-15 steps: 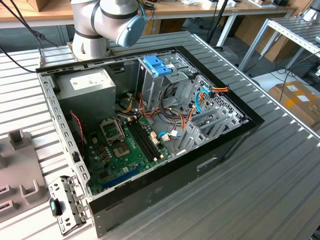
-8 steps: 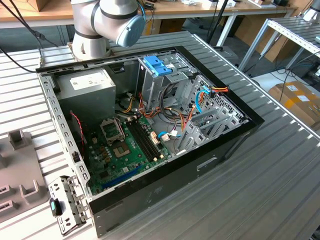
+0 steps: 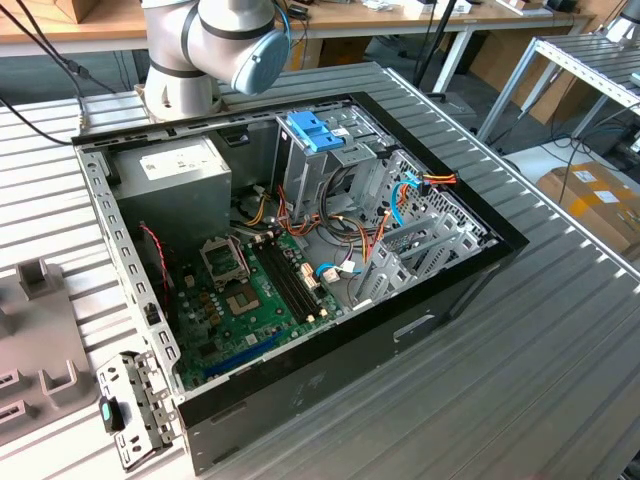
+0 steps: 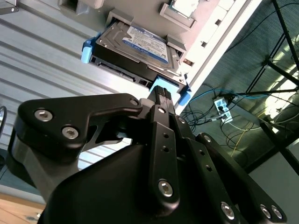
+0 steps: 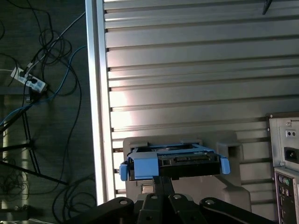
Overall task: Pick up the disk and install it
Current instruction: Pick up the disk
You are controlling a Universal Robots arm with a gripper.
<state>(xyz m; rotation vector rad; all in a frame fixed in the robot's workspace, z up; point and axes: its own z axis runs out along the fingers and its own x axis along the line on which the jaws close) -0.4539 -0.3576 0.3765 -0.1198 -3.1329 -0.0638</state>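
Close to the long edge of the ribbed metal tabletop (image 5: 187, 70), the disk (image 4: 140, 44) stands on edge in a blue plastic carrier (image 5: 142, 165). The carrier sits in a pale grey holder (image 5: 238, 186) that rests on the tabletop. The disk's face label is blue over one part and white over the other, and its lines of print are too small to read. The gripper (image 5: 161, 179) has its black fingers (image 4: 161, 107) drawn together, with the tips right at the carrier's near edge. Whether they pinch that edge or merely meet in front of it cannot be told. The disk stands upright, seated in the holder.

Just beside the holder, in the first wrist view, stands the rear panel of the computer case (image 5: 285, 158), with a power socket and small stickers whose writing cannot be made out. Past the tabletop's edge, loose cables (image 5: 60, 56) and a white power strip (image 5: 30, 80) lie on the floor.

In the exterior view the case lies open in the middle of the tabletop. Inside, a grey power supply (image 3: 175, 185) with a white sticker (image 3: 172, 160), its print illegible, fills the corner nearest the arm's base (image 3: 180, 90). Next to it stands a metal drive cage (image 3: 335, 170) with a blue plastic top (image 3: 312, 130). Orange, red and blue wires (image 3: 385, 225) cross the space between the cage and the green motherboard (image 3: 250, 300). A grey moulded tray (image 3: 40, 340) lies at the exterior view's left. A cardboard box (image 3: 595, 200) sits off the tabletop at the exterior view's right.
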